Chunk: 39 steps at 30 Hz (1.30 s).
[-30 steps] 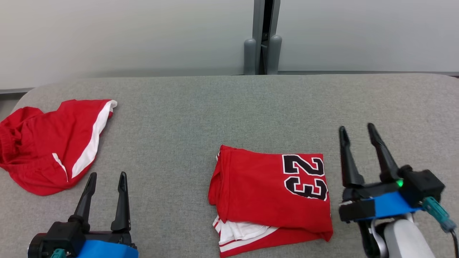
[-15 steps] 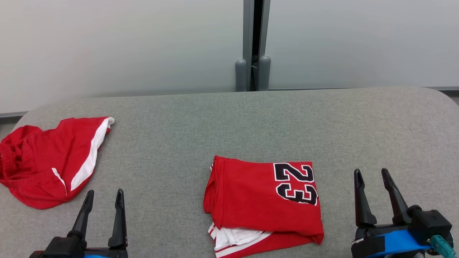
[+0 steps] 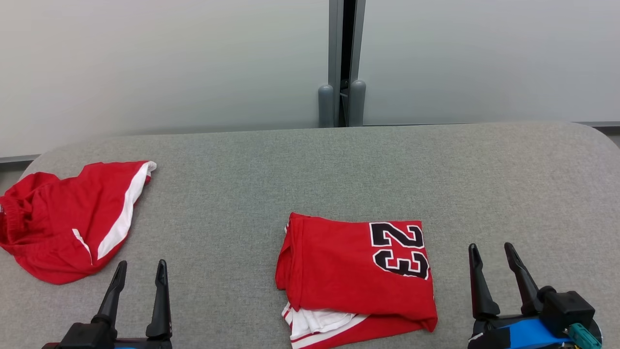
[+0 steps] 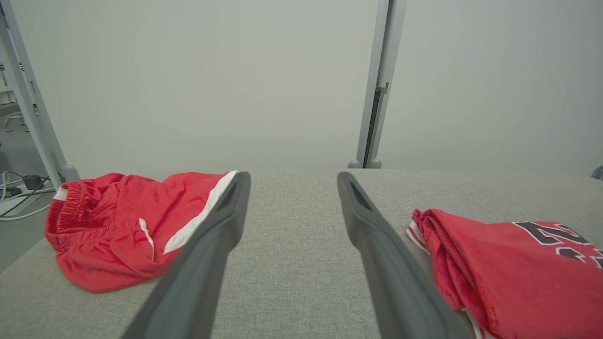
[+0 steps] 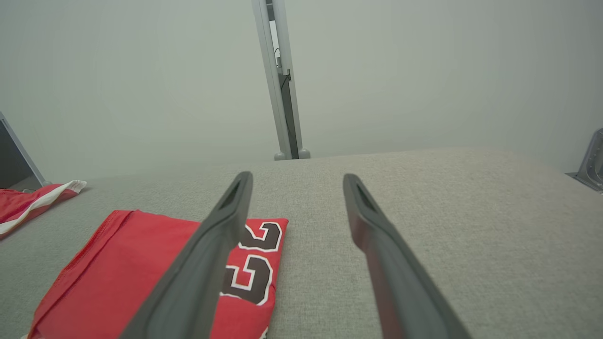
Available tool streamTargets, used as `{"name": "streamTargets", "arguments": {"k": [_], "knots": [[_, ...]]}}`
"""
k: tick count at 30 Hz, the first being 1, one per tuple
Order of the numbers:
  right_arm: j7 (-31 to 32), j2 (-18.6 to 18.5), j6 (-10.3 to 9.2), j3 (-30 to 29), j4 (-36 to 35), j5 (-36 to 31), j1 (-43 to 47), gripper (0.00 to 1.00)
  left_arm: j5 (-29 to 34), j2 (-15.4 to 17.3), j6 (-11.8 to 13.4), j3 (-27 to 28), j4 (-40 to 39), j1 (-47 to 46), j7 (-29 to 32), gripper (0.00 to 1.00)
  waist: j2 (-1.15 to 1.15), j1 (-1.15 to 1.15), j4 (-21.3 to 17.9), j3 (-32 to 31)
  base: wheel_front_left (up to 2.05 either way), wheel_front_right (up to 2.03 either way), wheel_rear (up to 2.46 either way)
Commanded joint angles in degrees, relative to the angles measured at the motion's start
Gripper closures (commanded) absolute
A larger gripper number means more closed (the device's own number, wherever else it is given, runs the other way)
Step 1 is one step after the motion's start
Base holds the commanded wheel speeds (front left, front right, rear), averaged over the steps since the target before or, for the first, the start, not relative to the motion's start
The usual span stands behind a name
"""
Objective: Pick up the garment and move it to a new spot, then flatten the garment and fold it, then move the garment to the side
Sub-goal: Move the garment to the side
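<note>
Red shorts [image 3: 63, 223] on grey table [image 3: 252, 179]

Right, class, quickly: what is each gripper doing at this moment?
Left gripper: open, holding nothing.
Right gripper: open, holding nothing, beside the folded jersey.
</note>
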Motion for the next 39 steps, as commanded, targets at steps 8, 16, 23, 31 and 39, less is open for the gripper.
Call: {"name": "streamTargets", "arguments": {"k": [8,16,23,31,39], "knots": [[0.0,0.1,-0.02,1.2,0.8,-0.5,-0.5,0.0,-0.1,0.2,0.4,0.0,0.1,0.5,-0.2,0.0,0.0,0.01,0.0,0.0,0.0,0.0,0.0],[0.3,-0.4,-0.02,5.0,5.7,-1.9,-7.1,0.0,-0.1,0.2,0.4,-0.4,-0.1,-0.6,-0.2,0.0,0.0,0.01,0.2,0.9,0.0,0.0,0.0],[4.6,-0.4,-0.02,5.5,13.5,-3.2,-13.1,0.0,-0.4,0.2,0.3,-1.3,-0.3,-2.3,-0.2,0.0,0.0,0.01,1.5,3.3,0.0,0.0,0.0],[5.1,-0.3,-0.02,4.3,22.9,-3.8,-15.2,0.0,-0.6,0.2,0.5,-1.3,-0.2,-3.4,-0.2,0.0,0.0,0.01,3.1,5.6,0.0,0.0,0.0],[4.1,-0.4,-0.02,4.9,31.2,-3.3,-17.1,0.0,-1.1,0.2,0.6,-1.8,-0.2,-4.5,-0.2,0.0,0.0,0.01,3.5,7.1,0.0,0.0,0.0]]}}
